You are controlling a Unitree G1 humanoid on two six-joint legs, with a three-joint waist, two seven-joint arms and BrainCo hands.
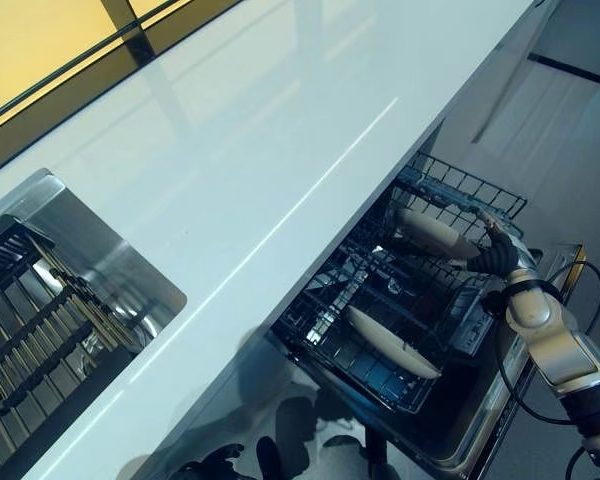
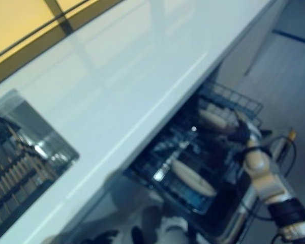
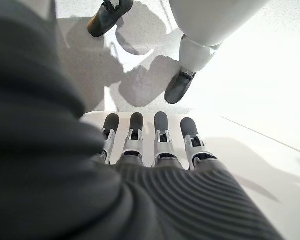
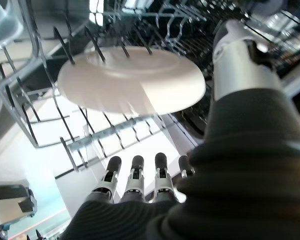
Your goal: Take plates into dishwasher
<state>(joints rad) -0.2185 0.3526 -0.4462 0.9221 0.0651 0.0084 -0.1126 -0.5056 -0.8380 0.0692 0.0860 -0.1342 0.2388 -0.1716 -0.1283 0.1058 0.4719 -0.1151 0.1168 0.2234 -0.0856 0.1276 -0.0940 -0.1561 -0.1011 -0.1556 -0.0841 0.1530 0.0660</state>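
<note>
As the white surface (image 1: 280, 150) carries no plates, both plates now stand in the pulled-out dishwasher rack (image 1: 400, 310) below its front edge: one plate (image 1: 392, 342) near the rack's front, a second plate (image 1: 437, 232) at its rear. The right robot hand (image 1: 495, 250) sits beside the rear plate, fingers straight, gripping nothing. Judgement: draw it back clear of the tines without tipping that plate. The left robot hand (image 3: 150, 137) hangs relaxed, empty.

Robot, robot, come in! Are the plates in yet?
Right hand open, empty, beside far plate in rack. Near plate racked too. Left hand open, idle.
</note>
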